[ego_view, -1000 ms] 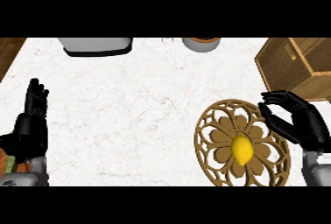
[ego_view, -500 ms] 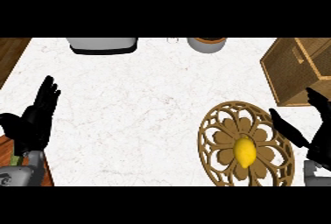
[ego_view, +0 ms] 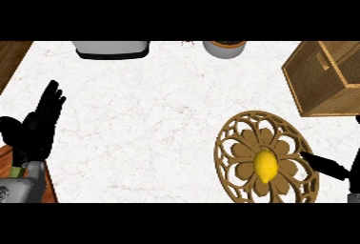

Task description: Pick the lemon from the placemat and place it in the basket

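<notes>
The right robot hand has slid toward the right edge, fingers straight, holding nothing. The lemon lies ungrasped on the placemat; the basket waits beyond. The left robot hand rests, fingers relaxed.

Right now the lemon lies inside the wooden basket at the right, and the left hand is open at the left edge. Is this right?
Not quite. The head view shows the lemon on the placemat, not in the basket. The left hand is open at the left edge.

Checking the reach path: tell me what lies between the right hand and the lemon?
Head view: only the placemat's wooden openwork lies between right hand and lemon.
</notes>
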You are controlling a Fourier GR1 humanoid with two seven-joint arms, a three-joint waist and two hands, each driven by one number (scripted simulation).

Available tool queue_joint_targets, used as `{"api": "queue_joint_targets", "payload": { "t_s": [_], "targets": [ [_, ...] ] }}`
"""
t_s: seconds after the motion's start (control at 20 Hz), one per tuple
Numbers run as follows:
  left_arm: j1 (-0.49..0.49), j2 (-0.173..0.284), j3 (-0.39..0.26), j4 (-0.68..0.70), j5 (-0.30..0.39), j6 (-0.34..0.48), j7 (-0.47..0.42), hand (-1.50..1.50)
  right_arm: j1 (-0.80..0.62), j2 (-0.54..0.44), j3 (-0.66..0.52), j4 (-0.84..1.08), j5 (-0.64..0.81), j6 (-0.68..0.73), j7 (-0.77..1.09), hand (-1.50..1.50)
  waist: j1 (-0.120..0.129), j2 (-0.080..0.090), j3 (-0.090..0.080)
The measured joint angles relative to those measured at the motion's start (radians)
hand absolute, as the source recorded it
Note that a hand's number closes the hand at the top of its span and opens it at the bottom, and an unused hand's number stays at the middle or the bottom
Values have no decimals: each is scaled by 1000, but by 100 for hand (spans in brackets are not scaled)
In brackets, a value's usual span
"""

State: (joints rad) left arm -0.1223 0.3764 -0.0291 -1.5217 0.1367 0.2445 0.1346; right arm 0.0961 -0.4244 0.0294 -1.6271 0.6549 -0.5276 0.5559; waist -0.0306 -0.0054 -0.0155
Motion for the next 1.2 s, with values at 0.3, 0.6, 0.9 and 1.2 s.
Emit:
{"api": "queue_joint_targets", "payload": {
  "t_s": [0.3, 0.6, 0.9, 1.2],
  "targets": [
    [-17, 6, 6, 7, 7, -8, 18, 0, 47, -49, 96, -187, -13, 319, 314, -150, -1, -3, 2],
    [-30, -16, -2, 32, 2, -11, 11, 0, 19, -63, 137, -480, -51, 537, 580, -150, 11, 0, 8],
    [-40, -17, 8, 26, 3, -31, 14, 0, -25, 1, 156, -620, 9, 590, 658, -150, 26, 3, 12],
    [-49, -32, 11, 25, -9, -35, 22, 0, 36, 90, 184, -602, 105, 587, 600, -150, 26, 4, 14]
  ]
}}
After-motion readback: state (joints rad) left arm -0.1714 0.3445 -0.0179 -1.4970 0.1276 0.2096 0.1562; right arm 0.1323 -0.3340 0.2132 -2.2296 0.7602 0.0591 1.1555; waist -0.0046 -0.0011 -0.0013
